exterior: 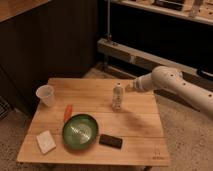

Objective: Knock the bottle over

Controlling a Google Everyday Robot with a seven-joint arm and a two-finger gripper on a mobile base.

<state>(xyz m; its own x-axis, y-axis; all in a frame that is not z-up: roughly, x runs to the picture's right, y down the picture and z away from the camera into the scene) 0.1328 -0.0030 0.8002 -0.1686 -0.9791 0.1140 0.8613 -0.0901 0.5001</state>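
- bottle (118, 96): slim and pale with a white cap. You find it standing upright on the table, toward the back edge, a little right of centre.
- gripper (129, 87): at the tip of the arm, just right of the bottle's upper part. You cannot tell whether it touches the bottle, but it is pressed nearly together.
- arm (172, 81): white, reaching in from your right over the table's back right corner.
- table (142, 127): low, with a wooden slatted top.
- cup (45, 95): translucent white, upright at the back left corner, well apart from the bottle.
- bowl (80, 131): green and round, front left of centre.
- orange stick (67, 112): lying just beside the bowl's back left rim.
- sponge (46, 142): whitish, near the front left corner, left of the bowl.
- black slab (110, 141): flat, just right of the bowl.
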